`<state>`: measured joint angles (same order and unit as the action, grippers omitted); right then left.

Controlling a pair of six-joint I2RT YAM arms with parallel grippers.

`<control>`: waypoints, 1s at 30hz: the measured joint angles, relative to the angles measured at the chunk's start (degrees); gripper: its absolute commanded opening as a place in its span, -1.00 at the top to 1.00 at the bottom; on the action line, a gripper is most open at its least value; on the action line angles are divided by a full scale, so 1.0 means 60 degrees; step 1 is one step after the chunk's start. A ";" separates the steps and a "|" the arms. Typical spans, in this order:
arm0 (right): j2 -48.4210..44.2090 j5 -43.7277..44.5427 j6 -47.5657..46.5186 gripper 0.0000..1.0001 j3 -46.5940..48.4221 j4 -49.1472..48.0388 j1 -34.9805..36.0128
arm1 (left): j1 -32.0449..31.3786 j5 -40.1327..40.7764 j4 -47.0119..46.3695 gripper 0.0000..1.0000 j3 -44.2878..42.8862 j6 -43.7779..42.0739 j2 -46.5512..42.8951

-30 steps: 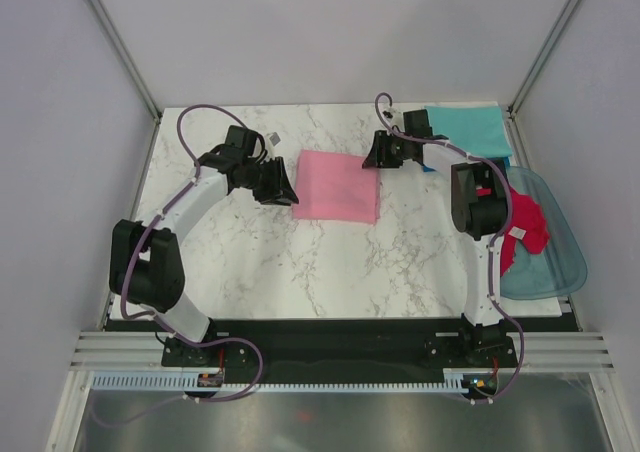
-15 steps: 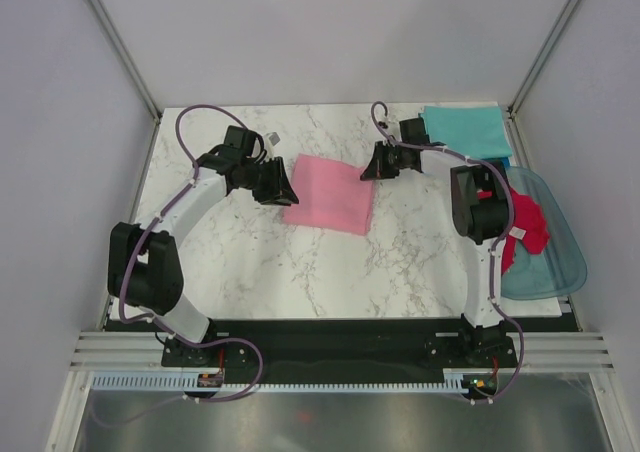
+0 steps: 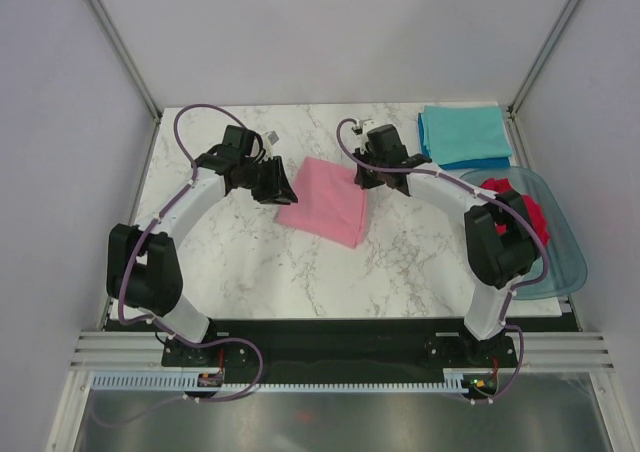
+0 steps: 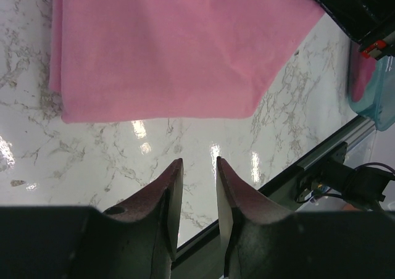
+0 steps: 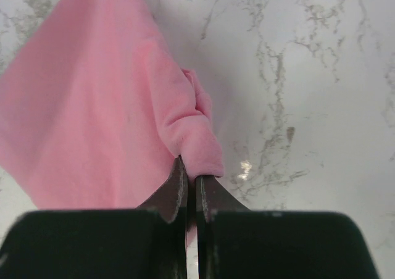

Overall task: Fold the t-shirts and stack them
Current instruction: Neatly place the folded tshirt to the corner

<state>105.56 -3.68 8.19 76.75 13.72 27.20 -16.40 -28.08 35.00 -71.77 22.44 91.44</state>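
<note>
A folded light pink t-shirt [image 3: 325,200] lies turned at an angle on the marble table [image 3: 260,262]. My right gripper [image 3: 362,175] is shut on its far right corner; in the right wrist view the cloth [image 5: 92,106] bunches into a roll at the closed gripper [image 5: 191,175]. My left gripper [image 3: 285,187] hovers at the shirt's left edge, slightly open and empty; in the left wrist view it [image 4: 199,163] is above bare marble, near the pink shirt [image 4: 173,44]. A folded teal shirt [image 3: 463,130] lies on a blue one [image 3: 480,162] at the far right. A crimson shirt [image 3: 528,217] lies crumpled in the tub.
A clear bluish plastic tub [image 3: 562,262] sits at the table's right edge, under the right arm's elbow. Metal frame posts and white walls close in the table at the back and sides. A black rail runs along the near edge.
My right gripper has moved left and nearer with the pink shirt's corner, pulling and turning the shirt from square to angled. My left gripper has barely moved.
</note>
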 measured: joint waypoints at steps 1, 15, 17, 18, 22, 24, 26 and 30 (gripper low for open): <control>-0.0029 0.0255 -0.0127 1.00 -0.0007 0.0044 0.0004 | 0.0000 0.0007 0.0000 0.30 0.0011 0.0000 0.0000; 0.0029 0.1942 -0.3031 1.00 0.2575 0.1585 -0.1253 | 0.0036 0.0011 0.0004 0.29 0.0051 0.0000 0.0000; 0.0029 0.2120 -0.3534 1.00 0.2896 0.1577 -0.1443 | 0.0036 0.0000 0.0000 0.29 0.0051 0.0000 0.0000; 0.0029 0.2175 -0.3759 1.00 0.2951 0.1596 -0.1537 | 0.0040 -0.0011 0.0004 0.29 0.0051 0.0000 0.0000; 0.0124 0.2317 -0.4619 1.00 0.3045 0.1730 -0.1883 | 0.0058 -0.0102 0.0000 0.29 0.0051 0.0000 0.0000; 0.0270 0.2342 -0.5009 1.00 0.3147 0.1767 -0.2076 | 0.0069 -0.0131 0.0004 0.29 0.0051 0.0000 0.0000; 0.0437 0.2353 -0.5304 1.00 0.3279 0.1759 -0.2215 | 0.0095 -0.0157 0.0004 0.29 0.0051 0.0004 0.0000; 0.0699 0.2364 -0.5883 1.00 0.3563 0.1727 -0.2463 | 0.0113 -0.0178 0.0000 0.29 0.0051 0.0004 0.0000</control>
<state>109.75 10.50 -27.11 98.13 24.08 12.43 -15.73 -29.15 35.00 -71.46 22.46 91.44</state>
